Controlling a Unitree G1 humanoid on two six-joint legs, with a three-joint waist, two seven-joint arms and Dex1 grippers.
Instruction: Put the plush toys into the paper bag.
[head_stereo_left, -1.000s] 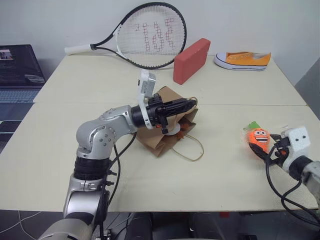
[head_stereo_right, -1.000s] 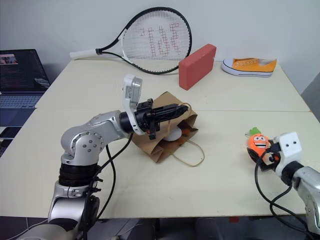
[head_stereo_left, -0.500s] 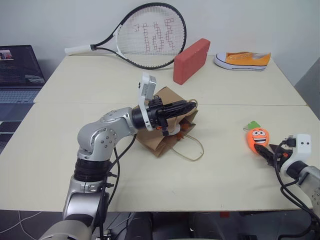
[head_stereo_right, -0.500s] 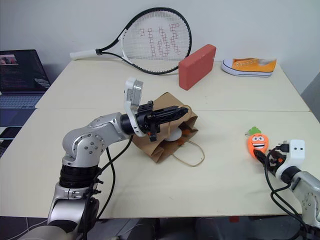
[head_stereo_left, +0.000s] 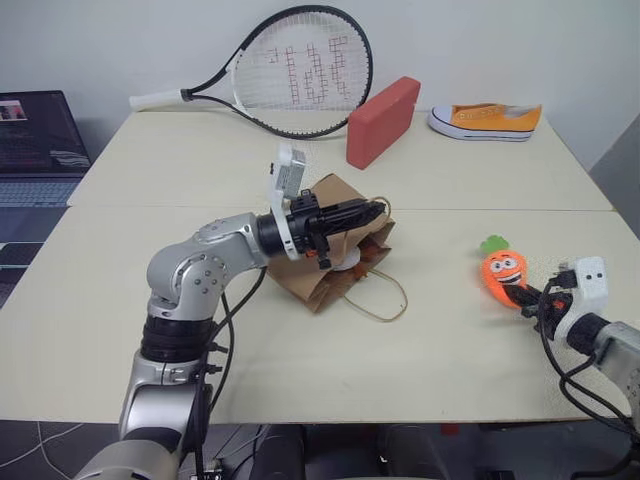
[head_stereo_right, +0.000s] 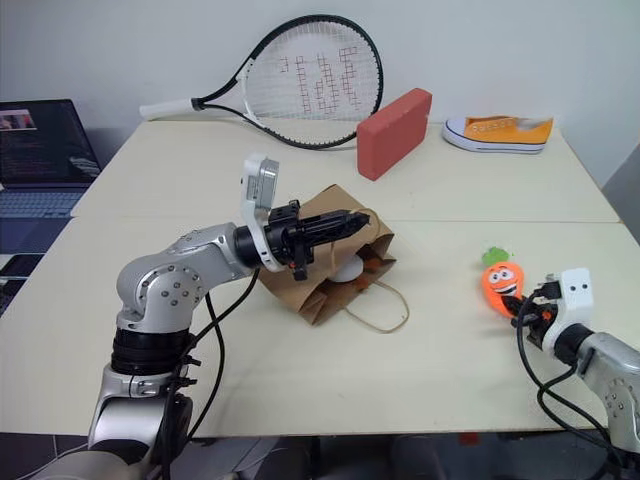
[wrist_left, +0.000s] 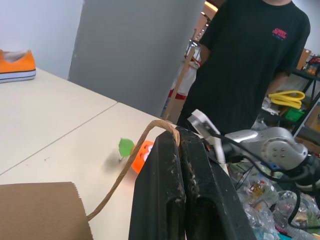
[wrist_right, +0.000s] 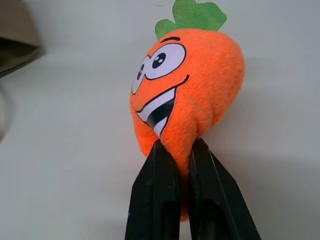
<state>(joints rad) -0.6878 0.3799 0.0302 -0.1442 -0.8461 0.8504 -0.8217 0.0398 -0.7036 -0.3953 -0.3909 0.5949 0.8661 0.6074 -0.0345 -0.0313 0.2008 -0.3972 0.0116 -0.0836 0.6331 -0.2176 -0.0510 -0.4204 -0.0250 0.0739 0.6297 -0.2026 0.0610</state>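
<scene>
Brown kraft paper bag (head_stereo_left: 335, 255) lies on its side at the middle of the cream table (head_stereo_left: 200, 170), mouth turned toward your right arm's side. Most of its interior is hidden from you by the left gripper (head_stereo_left: 372, 211) and its wrist; in the mouth you can make out a white rounded shape with a bit of brown, likely the egg plush (head_stereo_right: 349, 268), but its face cannot be read. The left fingers are pressed together on the bag's upper twine handle (wrist_left: 131, 179), holding the top edge up; the second twine loop (head_stereo_left: 378, 297) lies slack on the table in front of the mouth.

Carrot plush (head_stereo_left: 503, 271) is at your right, well apart from the bag. The right gripper (wrist_right: 176, 150) has its two black fingers pinched on the pointed lower tip. The carrot's long axis runs from that tip away from the gripper, green top at the far end, grinning face toward the head camera. Whether it is clear of the table you cannot tell.

In the left wrist view a person in a black T-shirt (wrist_left: 250, 60) stands beyond the table, cut off at the neck.
</scene>
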